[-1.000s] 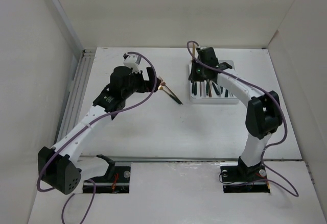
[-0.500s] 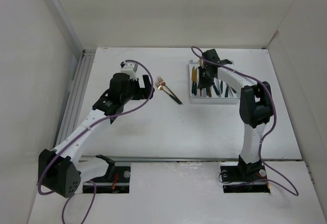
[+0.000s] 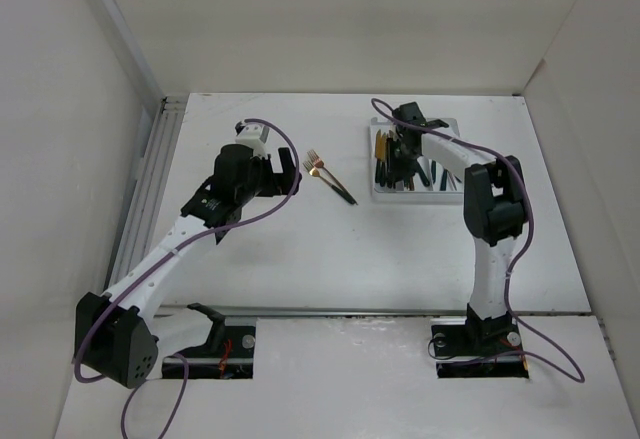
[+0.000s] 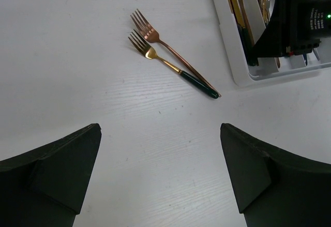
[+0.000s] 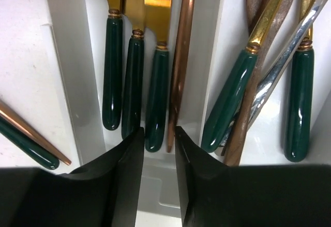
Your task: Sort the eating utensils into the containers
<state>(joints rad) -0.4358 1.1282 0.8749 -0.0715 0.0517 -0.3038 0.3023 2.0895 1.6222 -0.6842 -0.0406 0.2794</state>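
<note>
Two forks [image 3: 331,177] lie side by side on the table between the arms, one all copper, one gold with a dark green handle; the left wrist view shows them too [image 4: 170,56]. My left gripper [image 3: 295,169] is wide open and empty, a little left of them [image 4: 160,185]. The white tray [image 3: 452,195] holds several utensils. My right gripper [image 3: 399,154] hovers low over its left compartment, jaws slightly apart and empty [image 5: 158,175]. Just ahead of the jaws lie green-handled gold knives [image 5: 134,82] and a copper knife [image 5: 181,56].
The tray's middle compartment holds more green-handled, copper and silver utensils [image 5: 232,92]. The handle ends of the two forks show left of the tray wall [image 5: 31,141]. A rail [image 3: 150,179] runs along the table's left edge; white walls enclose the table.
My left gripper has drawn back left from the two forks, which now lie on the table. My right gripper has shifted right and farther over the tray.
</note>
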